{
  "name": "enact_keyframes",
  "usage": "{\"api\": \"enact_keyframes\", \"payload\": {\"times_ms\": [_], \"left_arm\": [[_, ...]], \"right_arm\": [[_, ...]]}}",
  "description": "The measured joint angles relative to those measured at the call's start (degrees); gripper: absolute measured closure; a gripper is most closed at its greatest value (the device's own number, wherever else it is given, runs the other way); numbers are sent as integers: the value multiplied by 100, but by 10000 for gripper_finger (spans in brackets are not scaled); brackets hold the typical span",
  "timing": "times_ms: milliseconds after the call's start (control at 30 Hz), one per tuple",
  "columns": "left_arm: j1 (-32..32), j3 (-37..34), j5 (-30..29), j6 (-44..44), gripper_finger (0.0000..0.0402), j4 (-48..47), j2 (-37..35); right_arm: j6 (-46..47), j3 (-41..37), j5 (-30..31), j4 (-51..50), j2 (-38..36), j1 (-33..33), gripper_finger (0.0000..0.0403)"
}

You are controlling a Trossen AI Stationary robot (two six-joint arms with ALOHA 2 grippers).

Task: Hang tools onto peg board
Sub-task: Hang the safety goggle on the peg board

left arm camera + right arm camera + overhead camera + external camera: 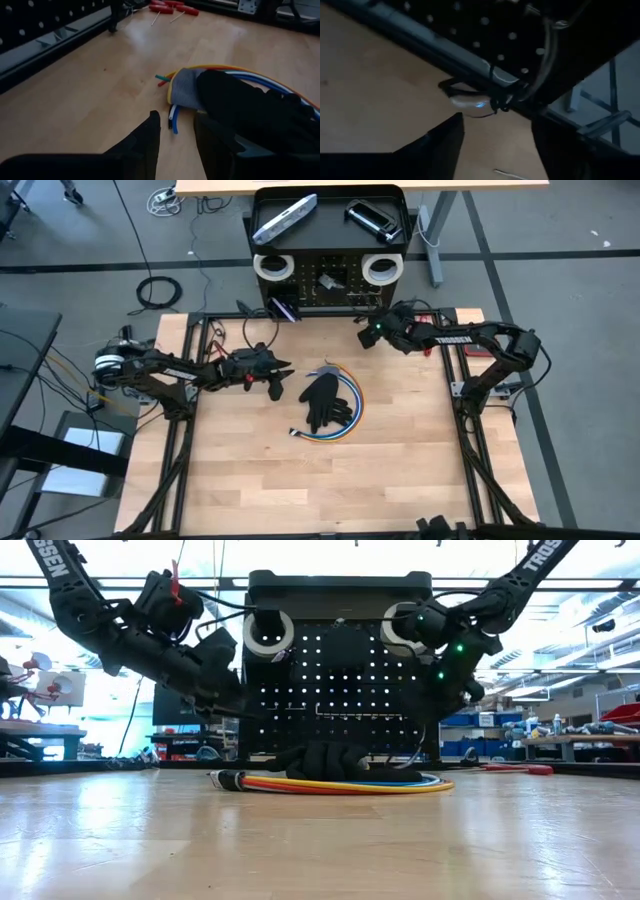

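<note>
The black peg board (330, 288) stands at the table's far edge. Two white tape rolls (272, 267) (381, 270) hang on its face, and a silver-grey flat bar (285, 220) and a black clamp (373, 220) lie in its tray top. A black glove (325, 402) lies on a coil of coloured wires (350, 420) mid-table. My left gripper (285, 378) (177, 120) is open, just left of the glove's grey cuff (187, 90), touching nothing. My right gripper (365, 332) (497, 125) is open near the board's foot, facing clear glasses (470, 104) that lie there.
Red-handled tools (170, 6) lie on the table's far right part, by the right arm. A purple-handled tool (285, 308) sits at the board's lower left. A thin cable (547, 55) hangs down the board's face. Bare wood stretches across the near half of the table (320, 490).
</note>
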Motion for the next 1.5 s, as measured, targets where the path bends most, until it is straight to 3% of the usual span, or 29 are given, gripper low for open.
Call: {"api": "enact_keyframes", "payload": {"times_ms": [167,300,800,967,1133,1333,1500], "left_arm": [[0,0,-14,56,275,8,1],[0,0,-17,25,275,112,1],[0,2,-163,-64,275,316,1],[-2,2,-224,-73,275,330,1],[0,4,-666,-241,275,229,-190],[-2,7,-961,-354,275,-813,-1022],[33,7,-1289,-701,275,-2484,-1848]], "right_arm": [[-437,0,-283,235,0,-381,226],[-787,0,-671,646,0,-704,249],[-1519,0,-1275,997,-20,-1259,250],[-1708,0,-1852,827,-224,-1304,251],[-1925,-52,-2670,175,-708,-1358,251],[-2039,-1176,-3590,1674,-1372,-1617,251],[-1905,-1804,-3590,3139,-1114,-1723,254]]}}
